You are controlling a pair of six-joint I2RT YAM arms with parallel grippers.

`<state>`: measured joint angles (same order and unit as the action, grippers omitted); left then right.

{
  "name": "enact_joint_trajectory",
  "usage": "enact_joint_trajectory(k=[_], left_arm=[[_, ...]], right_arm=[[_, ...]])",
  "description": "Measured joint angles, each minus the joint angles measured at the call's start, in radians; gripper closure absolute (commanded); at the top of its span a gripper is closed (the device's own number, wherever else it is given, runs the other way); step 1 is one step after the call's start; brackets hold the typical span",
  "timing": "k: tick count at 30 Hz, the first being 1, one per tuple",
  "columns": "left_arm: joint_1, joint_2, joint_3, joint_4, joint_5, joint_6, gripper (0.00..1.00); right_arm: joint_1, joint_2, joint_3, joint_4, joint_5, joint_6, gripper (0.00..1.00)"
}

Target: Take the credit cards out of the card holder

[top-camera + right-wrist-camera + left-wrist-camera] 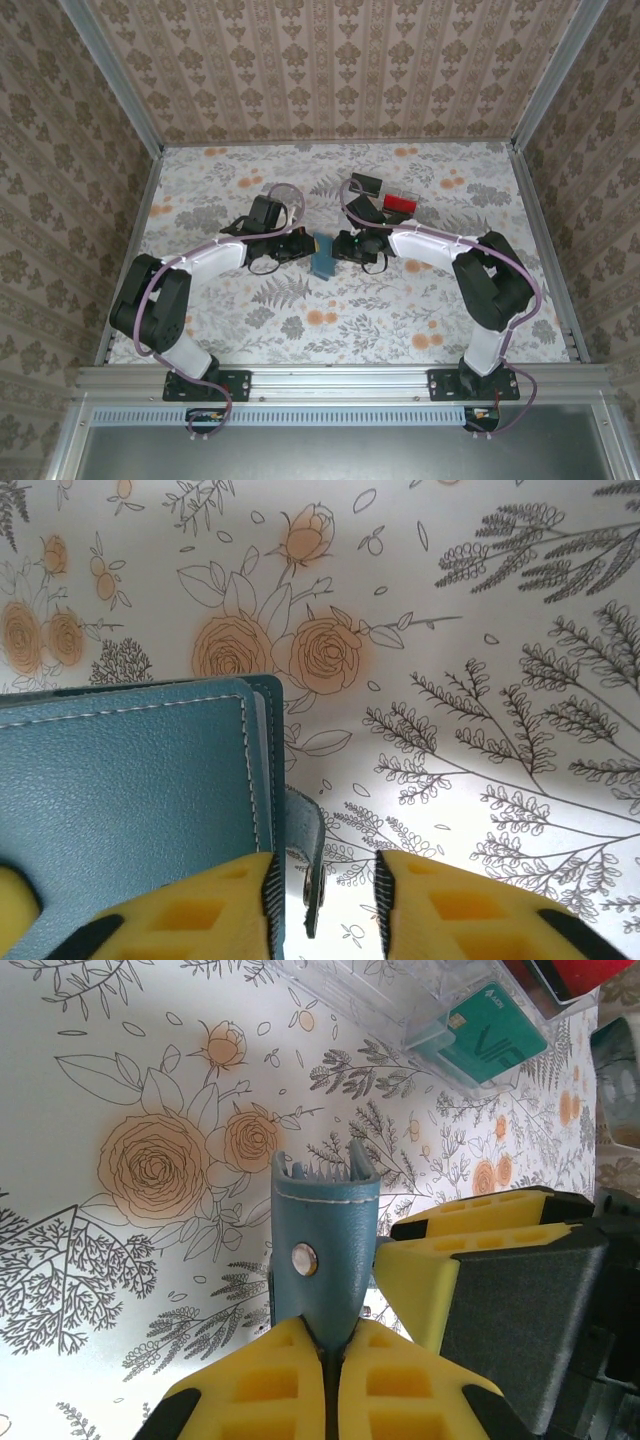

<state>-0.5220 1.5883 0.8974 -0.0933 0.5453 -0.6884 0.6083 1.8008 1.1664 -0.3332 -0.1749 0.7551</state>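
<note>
Card holder [130,780], left side off-frame

Bright, even overhead light; soft shadows; wrist views sharp, slight edge distortion.

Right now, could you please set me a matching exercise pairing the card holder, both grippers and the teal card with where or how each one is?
Things:
1. card holder
2. left gripper
3. right gripper
4. teal card

States:
a. jaws apart, either side of the snap strap
b. lying in the clear tray
c. shut on the card holder's edge
d. teal-blue leather with white stitching

Pairs: 1-d, 2-c, 3-a, 4-b.
</note>
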Motion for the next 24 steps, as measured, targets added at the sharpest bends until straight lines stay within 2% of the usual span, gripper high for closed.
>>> enact_joint_trajectory(k=[14, 17, 18, 19, 24], left_arm=[[0.0, 0.009, 0.002, -0.014, 0.019, 0.003, 1.0], [0.0, 0.016, 0.007, -0.022, 0.019, 0.003, 1.0], [0.0, 0.017, 0.01, -0.028, 0.018, 0.004, 1.0], [0.0, 0.018, 0.016, -0.043, 0.018, 0.006, 0.97], [0.013, 0.019, 0.073, -0.122, 0.005, 0.034, 0.46]], right_arm=[[-0.004, 0.046, -0.011, 0.047, -0.042, 0.012, 0.81], [-0.004, 0.058, -0.011, 0.047, -0.045, 0.017, 0.95], [-0.004, 0.059, -0.011, 0.047, -0.046, 0.013, 0.97], [-0.004, 0.059, -0.011, 0.047, -0.046, 0.015, 0.98], [-0.006, 0.03, -0.029, 0.039, -0.031, -0.013, 1.0]])
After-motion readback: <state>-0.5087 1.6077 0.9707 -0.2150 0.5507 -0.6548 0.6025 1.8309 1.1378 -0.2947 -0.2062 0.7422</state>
